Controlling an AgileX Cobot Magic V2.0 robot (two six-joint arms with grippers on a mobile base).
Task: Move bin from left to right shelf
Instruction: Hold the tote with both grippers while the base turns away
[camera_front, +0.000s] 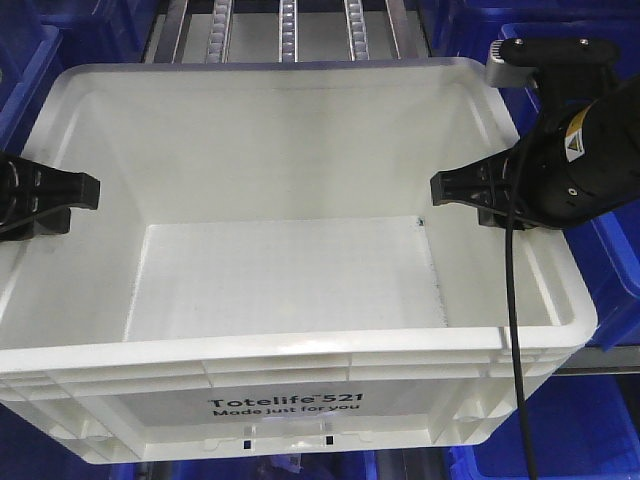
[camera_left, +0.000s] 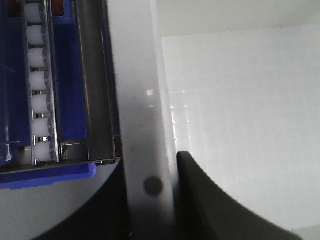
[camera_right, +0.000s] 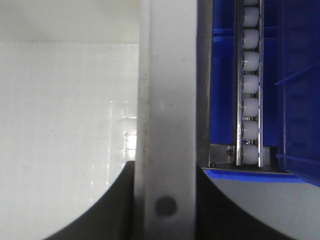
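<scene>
Bin (camera_front: 150, 385) gripped on both side walls
The left gripper (camera_left: 150, 215) and right gripper (camera_right: 165, 215) are each closed across a rim wall, one finger inside, one outside. The white bin, black-printed on its front, is seen filling the centre, flanked by blue bins (camera_front: 570, 430).

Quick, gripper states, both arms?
Left gripper: closed on the left rim of the large white rectangular plastic tote.
Right gripper: closed on its right rim.
</scene>
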